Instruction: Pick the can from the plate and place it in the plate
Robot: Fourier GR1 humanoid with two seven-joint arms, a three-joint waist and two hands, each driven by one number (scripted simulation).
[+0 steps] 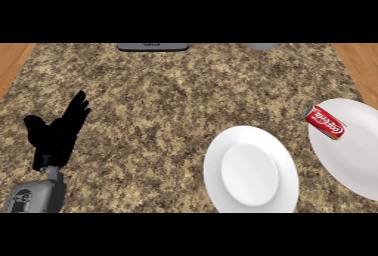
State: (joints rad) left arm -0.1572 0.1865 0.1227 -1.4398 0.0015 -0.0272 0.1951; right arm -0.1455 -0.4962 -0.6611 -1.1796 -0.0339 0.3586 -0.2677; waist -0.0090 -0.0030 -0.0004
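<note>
A red can (325, 122) lies on its side at the left rim of a white plate (356, 155) at the right edge of the head view. A second white plate (251, 170) with nothing on it sits just left of that one, near the front of the counter. My left hand (57, 134) rests open at the left, fingers straight and pointing up, far from both plates. My right hand does not show.
The granite counter (162, 95) has wooden strips along its left and right sides. A dark grey object (153, 47) and a lighter grey one (262, 46) poke in at the far edge.
</note>
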